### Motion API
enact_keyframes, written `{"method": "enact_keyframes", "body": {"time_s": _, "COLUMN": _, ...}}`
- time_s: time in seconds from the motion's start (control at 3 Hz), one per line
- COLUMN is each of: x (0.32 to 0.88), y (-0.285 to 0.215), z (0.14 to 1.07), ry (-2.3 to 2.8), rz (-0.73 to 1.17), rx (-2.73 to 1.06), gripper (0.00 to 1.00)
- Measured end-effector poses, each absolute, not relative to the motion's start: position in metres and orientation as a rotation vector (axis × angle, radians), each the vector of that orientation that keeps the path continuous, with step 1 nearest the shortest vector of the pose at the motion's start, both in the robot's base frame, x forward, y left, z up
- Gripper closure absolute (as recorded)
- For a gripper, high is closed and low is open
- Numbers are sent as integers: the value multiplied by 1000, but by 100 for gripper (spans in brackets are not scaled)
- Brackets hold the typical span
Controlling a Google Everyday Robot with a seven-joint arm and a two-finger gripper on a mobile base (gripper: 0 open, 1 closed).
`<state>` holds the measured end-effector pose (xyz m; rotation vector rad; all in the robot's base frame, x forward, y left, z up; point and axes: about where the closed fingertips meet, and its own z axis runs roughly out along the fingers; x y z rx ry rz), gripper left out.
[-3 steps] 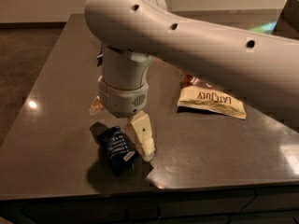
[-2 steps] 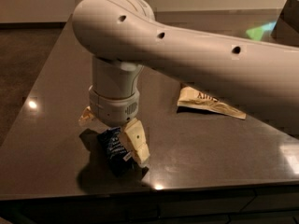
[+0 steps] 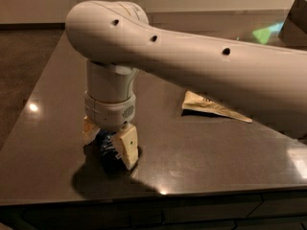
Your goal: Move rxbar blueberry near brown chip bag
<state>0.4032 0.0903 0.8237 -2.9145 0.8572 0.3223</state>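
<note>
A dark table fills most of the view, with a small bright glint on its left part. Right of the glint, near the table's front edge, the gripper points straight down from a pale cylindrical wrist and reaches the table top. Its cream fingers stand parted at a moderate width, one on each side of the rxbar blueberry. The left finger is mostly hidden behind the wrist and the right finger is nearer the camera. The rxbar blueberry is a small dark blue package lying on the table between the fingers, close against both, with only part of its wrapper showing and a dark shadow around it. From the wrist, the thick pale arm rises to a rounded elbow and runs right across the view, getting wider toward the right edge. Under the arm, in the middle-right of the table and well apart from the rxbar blueberry, lies the brown chip bag. It is flat, only its cream lower band shows, and the arm covers its upper part. In the far upper right corner there is a green-lit patch beside a dark angled shape.
</note>
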Motion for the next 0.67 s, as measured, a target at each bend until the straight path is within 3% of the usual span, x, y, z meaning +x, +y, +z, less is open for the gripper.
{"method": "enact_keyframes", "body": {"time_s": 0.67, "x": 403, "y": 90, "z": 833, "ry": 858, "rz": 322, "rx": -2915, "gripper": 93}}
